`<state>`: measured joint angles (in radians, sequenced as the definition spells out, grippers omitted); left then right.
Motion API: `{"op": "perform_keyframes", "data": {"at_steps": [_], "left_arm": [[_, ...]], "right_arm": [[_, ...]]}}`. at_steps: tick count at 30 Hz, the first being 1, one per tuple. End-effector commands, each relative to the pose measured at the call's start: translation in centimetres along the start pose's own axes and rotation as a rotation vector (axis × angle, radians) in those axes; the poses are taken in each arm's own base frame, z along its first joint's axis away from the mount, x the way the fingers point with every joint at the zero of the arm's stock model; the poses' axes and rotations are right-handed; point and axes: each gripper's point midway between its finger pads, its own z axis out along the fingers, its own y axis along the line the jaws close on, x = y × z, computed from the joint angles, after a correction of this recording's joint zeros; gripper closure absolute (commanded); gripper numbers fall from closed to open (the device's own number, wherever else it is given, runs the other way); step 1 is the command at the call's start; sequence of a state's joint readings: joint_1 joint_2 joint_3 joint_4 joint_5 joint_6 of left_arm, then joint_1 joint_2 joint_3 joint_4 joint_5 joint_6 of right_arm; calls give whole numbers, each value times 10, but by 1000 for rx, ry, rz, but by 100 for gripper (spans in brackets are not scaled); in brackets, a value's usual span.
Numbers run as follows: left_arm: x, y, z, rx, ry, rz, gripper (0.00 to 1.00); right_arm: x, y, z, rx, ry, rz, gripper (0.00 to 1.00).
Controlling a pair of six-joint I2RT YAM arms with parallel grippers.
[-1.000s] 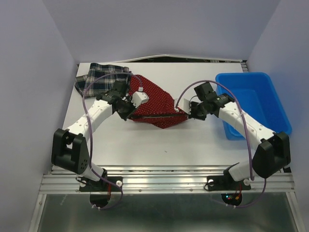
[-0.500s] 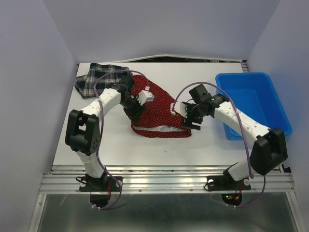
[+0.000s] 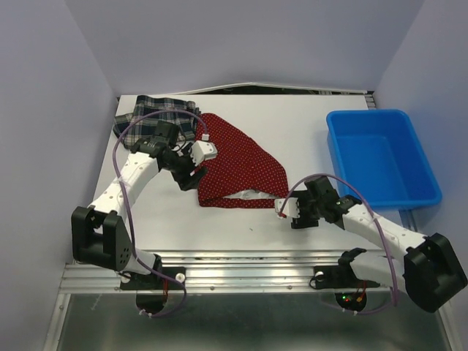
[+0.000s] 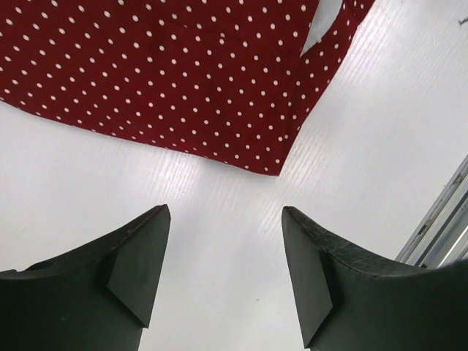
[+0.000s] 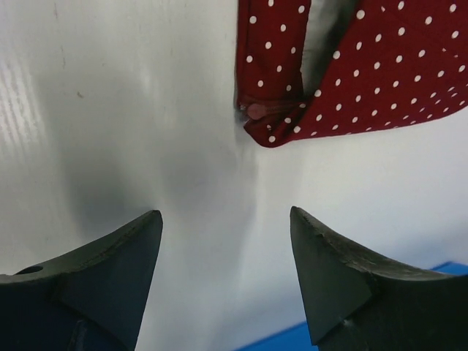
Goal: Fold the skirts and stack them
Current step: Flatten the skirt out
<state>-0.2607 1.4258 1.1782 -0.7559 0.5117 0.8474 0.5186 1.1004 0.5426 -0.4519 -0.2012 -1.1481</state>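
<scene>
Currently, blue bin [image 3: 380, 157] sits on right side of table [image 3: 219, 223]; inside, only its plain blue floor shows. Mid-table lies red polka-dot skirt [image 3: 241, 164], spread flat, apart from bin, its far-left corner meeting plaid skirt [image 3: 157, 106], which lies folded at table's far-left corner. L gripper [image 4: 224, 212]: jaws wide apart, nothing btwn them, bare tabletop below, red skirt's hem corner just ahead, no contact w/ cloth. R gripper [image 5: 224, 212]: likewise wide, nothing held, skirt's near-right corner just ahead.
</scene>
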Motion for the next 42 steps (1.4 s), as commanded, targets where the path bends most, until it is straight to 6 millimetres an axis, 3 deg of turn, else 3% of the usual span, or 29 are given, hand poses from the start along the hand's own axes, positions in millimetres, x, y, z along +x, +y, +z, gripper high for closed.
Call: {"op": "perform_keyframes", "data": {"at_steps": [1, 5, 7, 11, 17, 18, 20, 21, 23, 24, 33, 34, 36, 37, 38, 39, 42], "left_arm": [[8, 5, -2, -69, -25, 74, 25], [12, 11, 0, -99, -28, 71, 25], [15, 13, 2, -101, -27, 61, 25], [43, 10, 13, -109, 27, 162, 24], [62, 6, 31, -154, 29, 475, 24], [57, 14, 32, -194, 15, 528, 24], [57, 15, 38, -203, 7, 634, 25], [48, 18, 39, -226, -18, 685, 25], [45, 15, 45, -224, -27, 775, 25], [38, 13, 49, -229, -42, 821, 25], [48, -33, 93, -83, -47, 1016, 27], [50, -36, 96, -71, -44, 1020, 29], [53, -41, 99, -41, -32, 1016, 47], [50, -41, 98, -36, -36, 987, 67], [44, -37, 96, -49, -43, 992, 67], [43, -37, 93, -44, -43, 929, 78], [20, -23, 75, -94, -92, 808, 97]], "right_arm": [[-29, -59, 5, 270, -131, -142, 25], [-28, -50, 20, 255, -160, -159, 25], [-29, -57, 24, 298, -171, -169, 25], [-26, -57, 38, 285, -167, -159, 30], [-30, -56, 46, 268, -192, -166, 62], [-29, -57, 45, 267, -185, -164, 67], [-29, -59, 44, 264, -176, -169, 84], [-29, -58, 43, 264, -174, -170, 93], [-32, -59, 39, 265, -181, -169, 99], [-33, -59, 38, 264, -184, -168, 99], [-38, -66, 24, 267, -185, -131, 99], [-38, -65, 22, 263, -183, -124, 99], [-41, -68, 18, 268, -188, -100, 99], [-44, -76, 12, 292, -193, -78, 99], [-46, -80, 7, 309, -195, -69, 99], [-48, -85, 3, 326, -195, -60, 99], [-56, -109, -18, 406, -209, -20, 99]]}}
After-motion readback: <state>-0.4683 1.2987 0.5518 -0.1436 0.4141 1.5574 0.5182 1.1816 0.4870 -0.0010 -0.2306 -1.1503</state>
